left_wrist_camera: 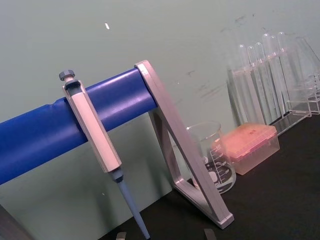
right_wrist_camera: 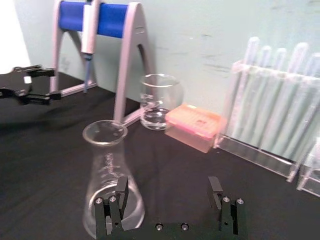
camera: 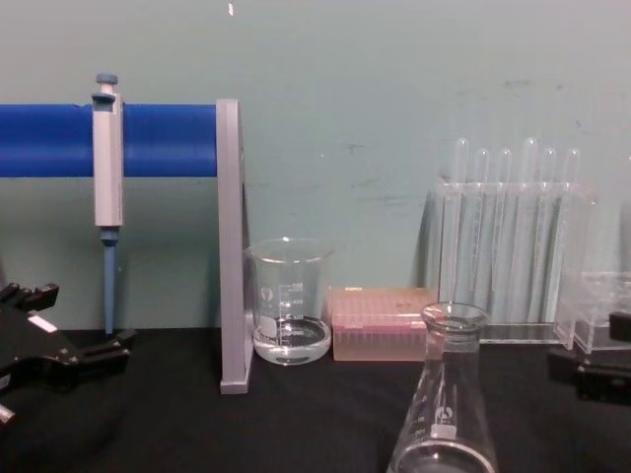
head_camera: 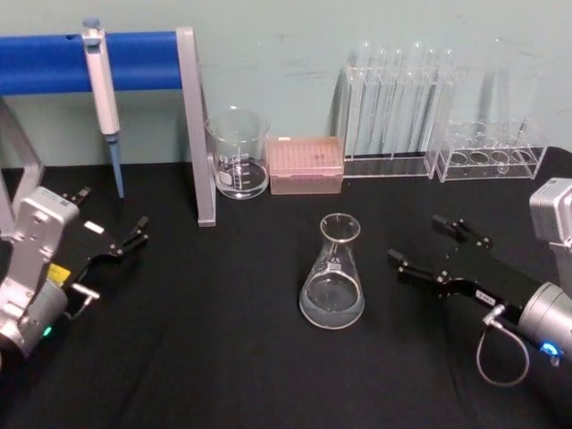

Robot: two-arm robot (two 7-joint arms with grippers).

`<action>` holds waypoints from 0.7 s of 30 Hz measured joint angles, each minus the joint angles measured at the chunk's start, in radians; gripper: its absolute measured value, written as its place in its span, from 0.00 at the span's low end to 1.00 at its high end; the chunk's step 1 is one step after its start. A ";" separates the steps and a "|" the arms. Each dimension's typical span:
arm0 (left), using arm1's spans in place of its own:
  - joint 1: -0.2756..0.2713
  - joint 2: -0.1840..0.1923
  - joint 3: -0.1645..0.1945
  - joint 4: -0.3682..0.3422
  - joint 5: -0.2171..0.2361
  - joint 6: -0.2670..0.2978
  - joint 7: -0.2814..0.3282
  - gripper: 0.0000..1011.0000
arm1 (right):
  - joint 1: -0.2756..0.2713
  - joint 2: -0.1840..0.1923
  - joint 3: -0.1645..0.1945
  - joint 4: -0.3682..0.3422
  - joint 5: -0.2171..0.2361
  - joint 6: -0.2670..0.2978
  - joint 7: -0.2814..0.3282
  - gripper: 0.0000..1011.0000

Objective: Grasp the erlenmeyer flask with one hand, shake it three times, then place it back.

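Observation:
The erlenmeyer flask stands upright on the black table near its middle, with a little clear liquid in its base. It also rises in the chest view as the flask. The hand, my right gripper, hovers to the right of the flask, open and apart from it. In the right wrist view the flask stands ahead of one finger, off to the side of the right gripper and not between its fingers. My left gripper rests open at the far left of the table.
Along the back stand a glass beaker, a pink tip box, a rack of test tubes and a low clear rack. A pipette hangs on the blue-barred stand at back left.

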 joint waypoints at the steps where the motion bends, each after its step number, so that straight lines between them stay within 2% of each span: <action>1: 0.000 0.000 0.000 0.000 0.000 0.000 0.000 0.99 | 0.001 -0.004 0.002 0.002 -0.002 0.000 -0.004 0.99; 7: 0.000 0.000 0.000 0.000 0.000 0.000 0.000 0.99 | 0.017 -0.034 0.012 0.018 -0.021 0.002 -0.036 0.99; 13: 0.000 0.000 0.000 0.000 0.000 0.000 0.000 0.99 | 0.043 -0.081 0.016 0.045 -0.047 0.006 -0.072 0.99; 21: 0.000 0.000 0.000 0.000 0.000 0.000 0.000 0.99 | 0.090 -0.165 0.014 0.102 -0.107 0.001 -0.143 0.99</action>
